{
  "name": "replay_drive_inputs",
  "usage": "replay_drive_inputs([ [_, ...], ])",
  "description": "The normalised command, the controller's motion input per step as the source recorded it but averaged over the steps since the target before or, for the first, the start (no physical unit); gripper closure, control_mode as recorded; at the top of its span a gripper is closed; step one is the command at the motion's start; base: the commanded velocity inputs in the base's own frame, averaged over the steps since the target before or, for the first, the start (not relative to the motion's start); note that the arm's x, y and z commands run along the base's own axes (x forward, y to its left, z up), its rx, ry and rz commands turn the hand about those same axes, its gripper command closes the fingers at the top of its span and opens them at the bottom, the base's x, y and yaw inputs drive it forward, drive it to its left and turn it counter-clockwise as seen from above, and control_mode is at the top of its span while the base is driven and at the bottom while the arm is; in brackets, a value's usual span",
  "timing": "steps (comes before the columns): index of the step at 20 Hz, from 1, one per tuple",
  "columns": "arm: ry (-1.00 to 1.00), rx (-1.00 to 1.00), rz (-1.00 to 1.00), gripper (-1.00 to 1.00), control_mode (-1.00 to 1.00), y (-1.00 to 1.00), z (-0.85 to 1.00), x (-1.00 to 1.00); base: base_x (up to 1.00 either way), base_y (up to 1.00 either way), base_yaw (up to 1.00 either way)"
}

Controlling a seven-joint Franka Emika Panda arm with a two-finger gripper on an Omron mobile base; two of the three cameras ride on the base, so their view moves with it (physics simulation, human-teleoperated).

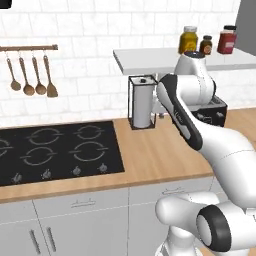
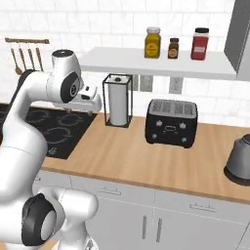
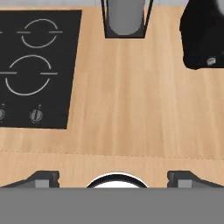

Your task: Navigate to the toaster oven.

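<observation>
Navigation target, a toaster oven, likely heavy and rigid, needs no grasp; two-finger gripper spread wide, empty, above light wooden countertop.

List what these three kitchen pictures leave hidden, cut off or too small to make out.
- Toaster: left base view, mostly behind the arm.
- Grey appliance: right base view, cut by the right edge.
- Jar labels: right base view, too small.
- Paper towel holder: hand view, top cut off.
- Gripper: fingertips barely show.
</observation>
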Motion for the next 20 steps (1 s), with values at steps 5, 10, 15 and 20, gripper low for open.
replay_drive_inputs([
  [5,0.0,0.0,0.0,-1.0,1.0,0.0,0.0,0.0,-0.07,1.0,0.0],
  [10,0.0,0.0,0.0,-1.0,1.0,0.0,0.0,0.0,-0.13,1.0,0.0],
  [15,0.0,0.0,0.0,-1.0,1.0,0.0,0.0,0.0,-0.18,1.0,0.0],
  [20,0.0,0.0,0.0,-1.0,1.0,0.0,0.0,0.0,-0.23,1.0,0.01],
])
